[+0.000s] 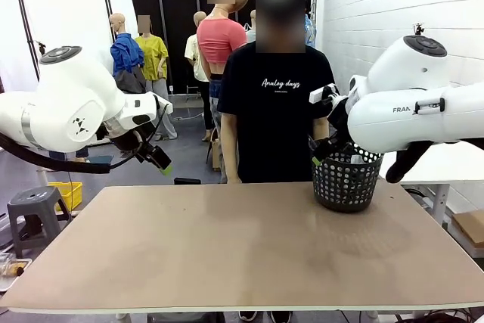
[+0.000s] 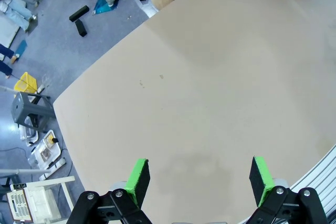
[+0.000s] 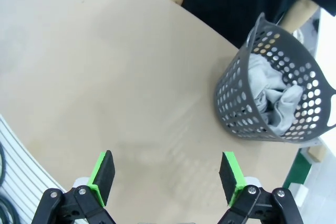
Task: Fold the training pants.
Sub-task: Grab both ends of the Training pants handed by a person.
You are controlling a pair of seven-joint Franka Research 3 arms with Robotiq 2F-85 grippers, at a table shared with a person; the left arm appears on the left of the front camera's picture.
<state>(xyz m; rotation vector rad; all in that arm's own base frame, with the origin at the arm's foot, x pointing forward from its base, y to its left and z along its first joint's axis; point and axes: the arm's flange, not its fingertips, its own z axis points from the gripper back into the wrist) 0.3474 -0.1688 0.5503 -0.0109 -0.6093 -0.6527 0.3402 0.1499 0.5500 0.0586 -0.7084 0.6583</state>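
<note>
Arms are hovering apart above the counter (image 1: 227,240), left fingers (image 2: 138,179) and right fingers (image 3: 103,174) spread wide and empty, seemingly leaving folding room; the training pants (image 3: 275,95) are lying crumpled in the basket (image 3: 234,109).

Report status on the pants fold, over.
Left hand open, right hand open, both above the table. Grey training pants bunched in the basket, not yet out. Far edge: person standing.

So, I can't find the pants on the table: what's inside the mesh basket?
Crumpled light grey fabric, apparently the training pants, lies bunched in the basket. Whatever is beneath the bundle is covered by it and the wall.
</note>
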